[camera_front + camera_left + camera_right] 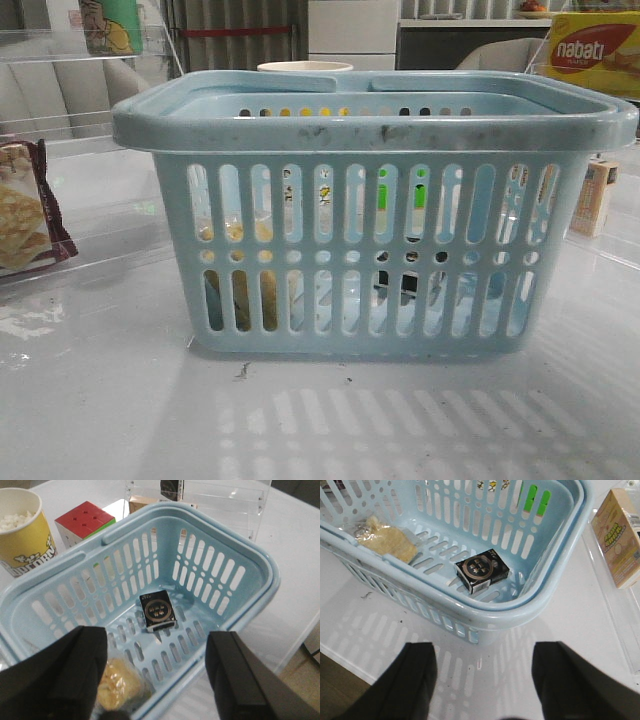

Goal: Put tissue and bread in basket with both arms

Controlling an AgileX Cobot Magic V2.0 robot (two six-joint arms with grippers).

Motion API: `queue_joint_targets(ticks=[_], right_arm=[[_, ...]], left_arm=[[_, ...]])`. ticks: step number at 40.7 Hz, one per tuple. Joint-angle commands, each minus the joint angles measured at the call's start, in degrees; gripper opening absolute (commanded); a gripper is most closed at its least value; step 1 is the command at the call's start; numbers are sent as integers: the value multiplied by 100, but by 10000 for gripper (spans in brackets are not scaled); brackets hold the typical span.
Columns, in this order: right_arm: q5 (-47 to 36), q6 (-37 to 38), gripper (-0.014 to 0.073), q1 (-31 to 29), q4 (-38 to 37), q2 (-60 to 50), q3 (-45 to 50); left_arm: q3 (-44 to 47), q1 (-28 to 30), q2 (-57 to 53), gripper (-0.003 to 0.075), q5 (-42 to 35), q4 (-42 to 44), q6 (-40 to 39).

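The light-blue slotted basket (370, 130) stands mid-table. Inside it lie the small black tissue pack (481, 570), also seen in the left wrist view (157, 610) and as a dark patch through the slots (398, 288), and the golden-brown wrapped bread (387, 540), also in the left wrist view (117, 685) and through the slots (240, 295). My left gripper (157, 680) is open and empty above the basket's rim, near the bread. My right gripper (485, 680) is open and empty over the table, just outside the basket's near wall. Neither gripper shows in the front view.
A yellow popcorn cup (22, 530) and a colour cube (85, 522) stand behind the basket. A cracker packet (25, 210) is at the left, a small carton (617, 537) and clear shelf at the right, a Nabati box (595, 50) at the back right.
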Motion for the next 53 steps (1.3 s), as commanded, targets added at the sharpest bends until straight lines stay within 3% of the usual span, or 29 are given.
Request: queue_joint_targets(ticks=[1, 10, 17, 26, 41, 49, 53], right_arm=[[-388, -9, 519, -29, -57, -53, -168], [-388, -9, 519, -29, -57, -53, -168], [-388, -9, 519, -29, -57, -53, -168], [-355, -9, 519, -29, -57, -26, -161], [-110, -9, 519, -3, -58, -777, 221], [-51, -89, 516, -3, -58, -1272, 724], [49, -89, 442, -3, -58, -1340, 821]], left_arm=[[431, -46, -739, 488, -350, -92, 9], [1733, -46, -1913, 488, -236, -41, 9], [2361, -46, -2602, 488, 155, 472, -290], [2639, -46, -2967, 488, 384, 1533, -1414], [2649, -46, -2945, 484, 276, 1616, -1439], [2649, -46, -2945, 348, 276, 1616, -1439], [2649, -46, -2945, 264, 276, 1616, -1439]])
